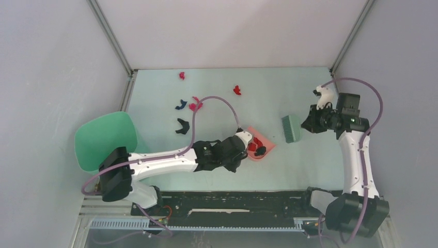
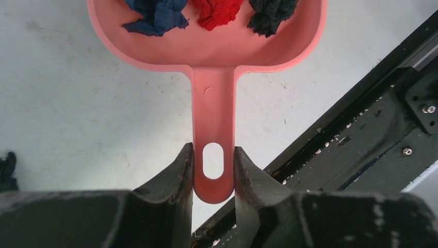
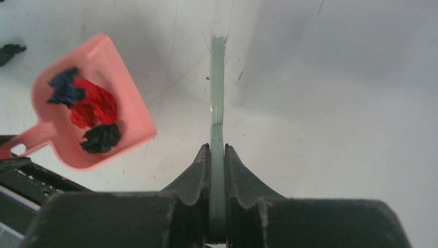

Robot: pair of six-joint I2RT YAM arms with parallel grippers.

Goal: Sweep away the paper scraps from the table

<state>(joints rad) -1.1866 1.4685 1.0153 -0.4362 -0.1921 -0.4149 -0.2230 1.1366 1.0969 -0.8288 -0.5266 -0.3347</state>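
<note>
Top external view: the table (image 1: 289, 165) carries five loose scraps (image 1: 196, 105) on its far left part. A red scrap (image 1: 182, 75) lies near the back edge and a second red scrap (image 1: 236, 90) sits further right. A blue scrap (image 1: 180, 105) lies just beside a magenta scrap (image 1: 196, 105), and a black scrap (image 1: 181, 126) is nearer the arms. A bin (image 1: 106, 139) stands off the table's left edge.

The dustpan (image 1: 264, 145) is held up near the table's middle, its mouth toward the brush (image 1: 291, 128). The two are near each other but apart. The left gripper (image 1: 244, 144) reaches in from the left to the pan's handle. The right gripper (image 1: 304, 124) meets the brush from the right.

Left wrist view: the left gripper (image 2: 213, 155) is clamped on the dustpan (image 2: 206, 51), its fingers (image 2: 181, 170) pressed against both sides of the handle at the hanging hole. In the pan lie a blue wad (image 2: 155, 13), a red wad (image 2: 217, 10) and a black wad (image 2: 271, 15), side by side.

Right wrist view: the right gripper (image 3: 217, 152) is closed tight on the thin edge of the brush (image 3: 217, 103), which runs straight out from the jaws over the table. The dustpan (image 3: 111, 57) shows to the left with the same three wads piled inside.
</note>
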